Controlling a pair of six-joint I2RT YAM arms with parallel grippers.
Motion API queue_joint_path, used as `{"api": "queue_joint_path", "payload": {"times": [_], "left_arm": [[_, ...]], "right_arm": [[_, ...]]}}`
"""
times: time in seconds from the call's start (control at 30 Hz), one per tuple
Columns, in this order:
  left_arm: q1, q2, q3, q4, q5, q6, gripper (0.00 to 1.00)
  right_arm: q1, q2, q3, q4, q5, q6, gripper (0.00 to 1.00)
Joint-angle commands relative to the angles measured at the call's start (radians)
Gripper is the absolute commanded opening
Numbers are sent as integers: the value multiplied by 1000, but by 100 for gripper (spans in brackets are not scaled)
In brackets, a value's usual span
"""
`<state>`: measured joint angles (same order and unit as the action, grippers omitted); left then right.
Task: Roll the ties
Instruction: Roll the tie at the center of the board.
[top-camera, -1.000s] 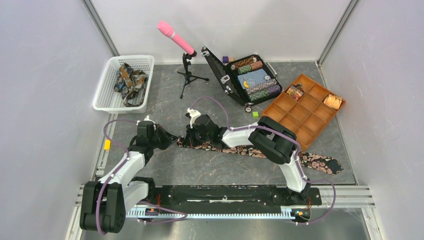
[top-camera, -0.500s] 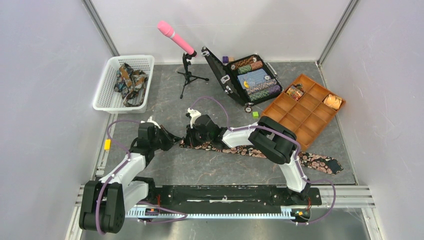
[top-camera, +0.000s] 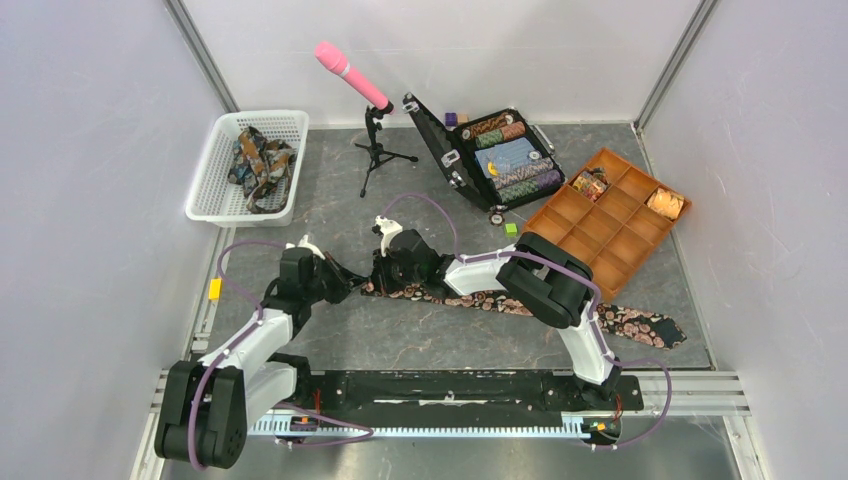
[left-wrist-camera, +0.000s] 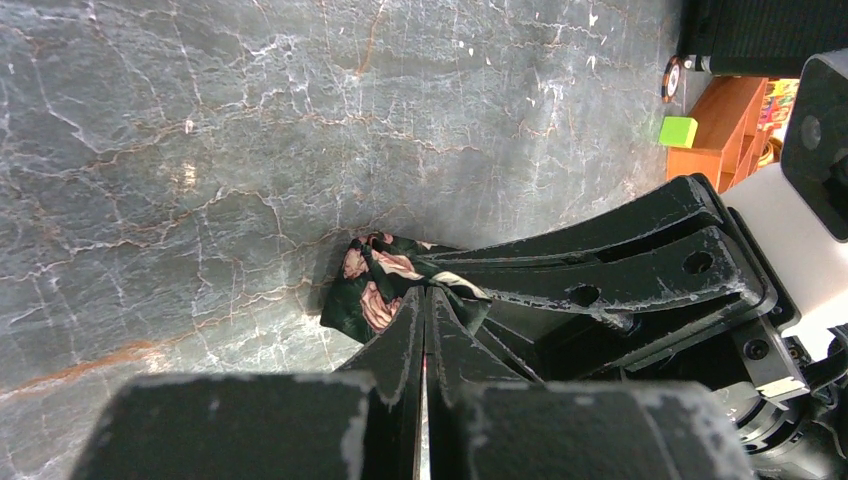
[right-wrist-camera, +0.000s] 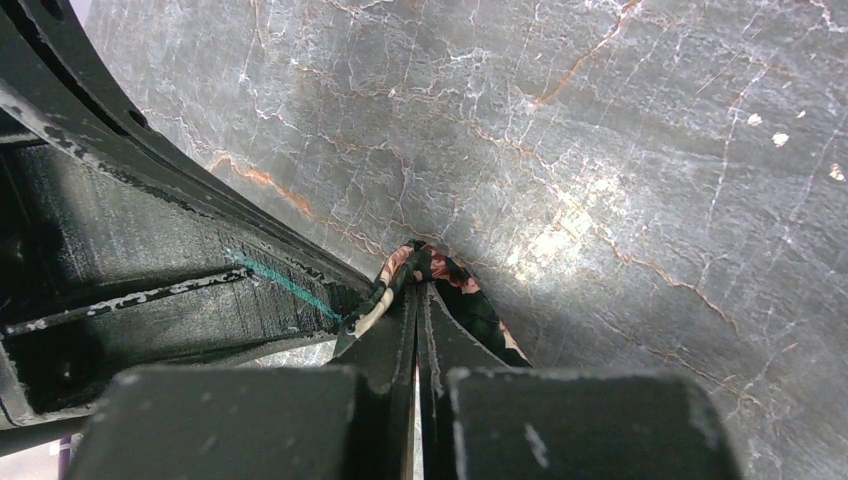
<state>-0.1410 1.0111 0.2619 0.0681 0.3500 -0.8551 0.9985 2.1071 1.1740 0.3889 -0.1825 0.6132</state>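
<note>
Left wrist view: at bottom centre the left gripper (left-wrist-camera: 424, 300), fingers pressed together, pinches the folded narrow end of the tie (left-wrist-camera: 362, 300). The right gripper (right-wrist-camera: 416, 292) nips the same fold from the opposite side. With both tips crowding one small fold, they could collide or the fold could slip free. Beyond, the strip trails unanchored toward the top view's lower right and may coil crooked. Farthest, at upper left, the white basket (top-camera: 215, 190) holds other ties (top-camera: 258, 160).
</note>
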Motion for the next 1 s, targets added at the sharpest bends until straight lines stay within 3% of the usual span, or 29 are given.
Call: {"api": "queue_joint_path", "payload": {"times": [0.0, 0.97], "left_arm": [[-8, -5, -11, 44, -5, -40, 2], [-8, -35, 17, 10, -75, -41, 2]], "right_arm": [[0, 13, -5, 3, 6, 5, 0], [-11, -104, -47, 1, 48, -5, 0]]}}
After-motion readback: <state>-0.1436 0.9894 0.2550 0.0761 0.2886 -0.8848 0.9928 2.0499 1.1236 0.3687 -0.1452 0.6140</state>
